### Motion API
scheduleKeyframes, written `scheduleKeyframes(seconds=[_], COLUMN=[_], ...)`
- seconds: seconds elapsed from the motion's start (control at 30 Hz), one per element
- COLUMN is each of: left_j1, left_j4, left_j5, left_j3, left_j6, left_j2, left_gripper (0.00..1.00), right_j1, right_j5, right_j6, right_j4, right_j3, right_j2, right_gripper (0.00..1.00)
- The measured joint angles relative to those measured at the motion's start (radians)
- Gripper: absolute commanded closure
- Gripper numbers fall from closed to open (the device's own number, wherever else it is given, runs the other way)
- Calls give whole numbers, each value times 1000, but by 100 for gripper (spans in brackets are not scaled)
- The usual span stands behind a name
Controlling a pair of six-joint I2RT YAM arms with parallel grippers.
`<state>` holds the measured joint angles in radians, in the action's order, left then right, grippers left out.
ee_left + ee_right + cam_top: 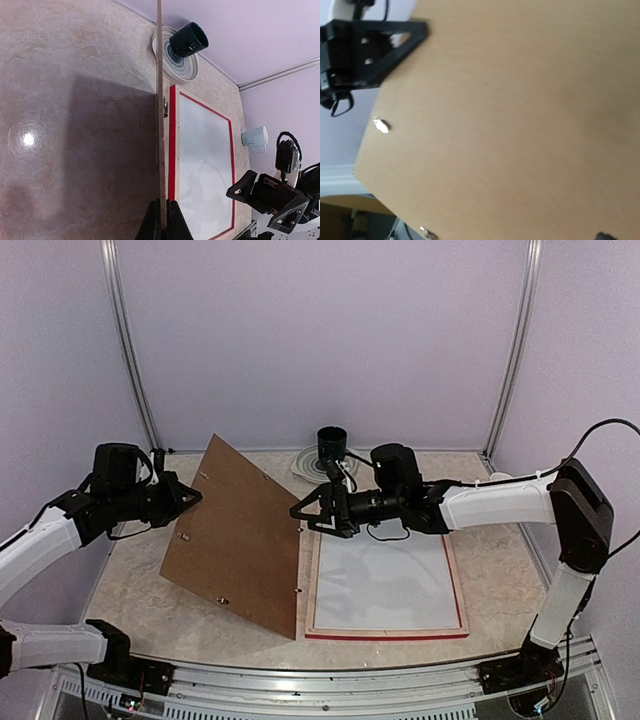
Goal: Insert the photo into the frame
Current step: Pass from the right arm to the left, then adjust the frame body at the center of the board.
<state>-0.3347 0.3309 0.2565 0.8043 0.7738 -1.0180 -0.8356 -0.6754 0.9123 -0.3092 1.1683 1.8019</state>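
The frame (385,633) lies flat on the table right of centre, with its red edge (172,150) and pale wood rim up and a white sheet (385,580) inside it. The photo's printed face shows in no view. A brown backing board (235,540) stands tilted up on its near edge, left of the frame. My left gripper (190,498) is shut on the board's left edge, which the left wrist view shows edge-on (160,100) between the fingers (164,220). My right gripper (300,518) stands open at the board's upper right edge. The board (520,125) fills the right wrist view.
A black mug (332,445) stands on a grey-ringed plate (305,462) at the back of the table. A white cup (255,139) stands at the back right. Small metal clips (381,125) stick out of the board. Metal posts and pale walls close in the back and sides.
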Motion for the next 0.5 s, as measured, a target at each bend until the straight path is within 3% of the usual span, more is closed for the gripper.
scheduleKeyframes(seconds=[0.5], left_j1=[146], left_j4=[-168], left_j5=[130], left_j3=[-217], left_j6=[65], left_j2=[210], left_gripper=[100], right_j1=[280], right_j5=[77], right_j6=[-60], right_j4=[109], right_j3=[-269], right_j2=[-296], right_gripper=[1])
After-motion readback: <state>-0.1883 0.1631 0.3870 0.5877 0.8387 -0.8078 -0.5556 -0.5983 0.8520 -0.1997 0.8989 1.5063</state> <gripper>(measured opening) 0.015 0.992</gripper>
